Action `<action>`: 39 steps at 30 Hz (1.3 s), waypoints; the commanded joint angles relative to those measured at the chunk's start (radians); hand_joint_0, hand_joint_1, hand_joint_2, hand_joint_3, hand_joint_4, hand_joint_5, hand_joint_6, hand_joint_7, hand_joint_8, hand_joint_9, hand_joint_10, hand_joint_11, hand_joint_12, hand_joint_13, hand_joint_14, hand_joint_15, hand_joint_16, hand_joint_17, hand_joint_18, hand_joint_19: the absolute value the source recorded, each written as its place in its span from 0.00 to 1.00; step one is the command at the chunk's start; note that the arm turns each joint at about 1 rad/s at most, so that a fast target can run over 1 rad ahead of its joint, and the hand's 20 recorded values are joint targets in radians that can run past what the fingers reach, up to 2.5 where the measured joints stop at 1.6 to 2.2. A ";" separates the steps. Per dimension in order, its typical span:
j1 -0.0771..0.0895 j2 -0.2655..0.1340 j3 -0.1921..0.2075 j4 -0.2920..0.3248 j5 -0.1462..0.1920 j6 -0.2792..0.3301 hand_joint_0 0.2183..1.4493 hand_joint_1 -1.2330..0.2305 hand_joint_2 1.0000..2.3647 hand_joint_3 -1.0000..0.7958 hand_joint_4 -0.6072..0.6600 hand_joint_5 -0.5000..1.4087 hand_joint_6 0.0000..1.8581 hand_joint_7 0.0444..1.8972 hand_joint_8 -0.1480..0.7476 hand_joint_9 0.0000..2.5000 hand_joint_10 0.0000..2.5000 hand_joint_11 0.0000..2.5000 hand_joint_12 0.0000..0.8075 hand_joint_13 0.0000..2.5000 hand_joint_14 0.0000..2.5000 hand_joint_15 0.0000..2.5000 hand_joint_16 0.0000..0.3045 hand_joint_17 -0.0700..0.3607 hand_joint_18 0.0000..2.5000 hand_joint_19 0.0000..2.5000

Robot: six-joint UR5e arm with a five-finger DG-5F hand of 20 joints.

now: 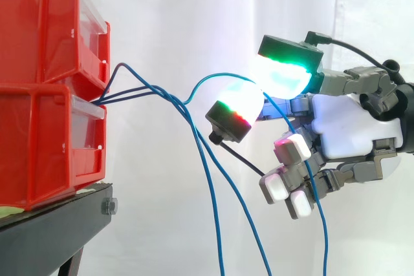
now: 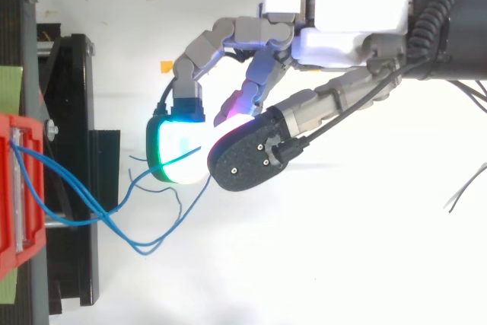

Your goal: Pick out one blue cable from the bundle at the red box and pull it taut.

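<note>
Several thin blue cables (image 1: 139, 88) come out between the two stacked red bins (image 1: 45, 30) at the left. One blue cable (image 1: 213, 77) arcs up and to the right into my hand (image 1: 349, 127), where two glowing fingertips (image 1: 281, 72) pinch it. Seen from above, that cable (image 2: 183, 157) crosses the green pad and runs in between the pads of my hand (image 2: 350, 13). It still curves loosely between the bins and the pinch. Past the pinch it drops across my curled fingers. My other fingers are curled below the palm.
Two other blue cables (image 1: 217, 218) hang down from the bundle in front of the white curtain. The bins rest on a black stand (image 1: 58, 224); from above, its frame (image 2: 76, 112) lies left of my hand, with the red bin's edge (image 2: 15, 188) beyond.
</note>
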 commanded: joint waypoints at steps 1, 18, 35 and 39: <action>0.000 0.000 0.000 0.000 0.000 0.000 0.33 0.33 0.00 0.46 0.31 0.24 0.48 0.40 0.46 0.44 0.01 0.22 0.40 0.37 0.01 0.18 0.16 0.42 0.32 0.19; 0.000 0.000 0.000 0.000 0.002 0.000 0.32 0.34 0.00 0.45 0.33 0.24 0.48 0.39 0.45 0.44 0.01 0.22 0.40 0.35 0.01 0.17 0.17 0.43 0.31 0.19; 0.000 0.000 0.000 0.000 0.002 0.000 0.33 0.34 0.00 0.45 0.34 0.24 0.48 0.39 0.47 0.44 0.01 0.20 0.41 0.36 0.01 0.17 0.17 0.44 0.33 0.20; 0.000 0.000 0.000 0.000 0.002 0.000 0.33 0.34 0.00 0.45 0.33 0.24 0.48 0.39 0.46 0.44 0.01 0.21 0.41 0.36 0.01 0.17 0.17 0.44 0.33 0.20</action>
